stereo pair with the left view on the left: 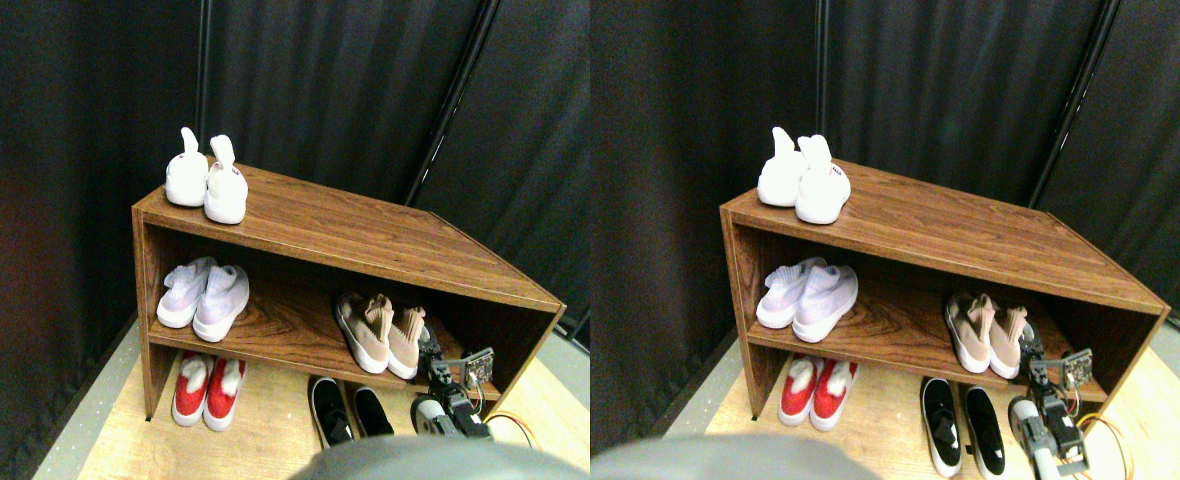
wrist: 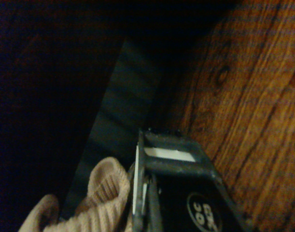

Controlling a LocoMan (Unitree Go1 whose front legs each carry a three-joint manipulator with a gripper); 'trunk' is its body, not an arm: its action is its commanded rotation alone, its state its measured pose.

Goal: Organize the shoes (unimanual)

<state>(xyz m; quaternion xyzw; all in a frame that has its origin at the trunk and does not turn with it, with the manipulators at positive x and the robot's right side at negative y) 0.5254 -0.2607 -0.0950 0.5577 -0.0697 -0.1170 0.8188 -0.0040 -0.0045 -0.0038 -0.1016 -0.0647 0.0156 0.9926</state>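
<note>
**Desk:** Where are the shoes?

**Me:** I see a wooden rack. A white pair stands on its top. On the middle shelf sit a pale-lavender pair at the left and the dusty-pink pair at the right. On the floor below stand a red pair and a black pair.

**Desk:** And the pincer?

**Me:** My right gripper is at the middle shelf, just beside the right pink shoe. My wrist camera shows that shoe's ribbed collar against the jaw frame. Whether the jaws are gripping it, I cannot tell.
</note>
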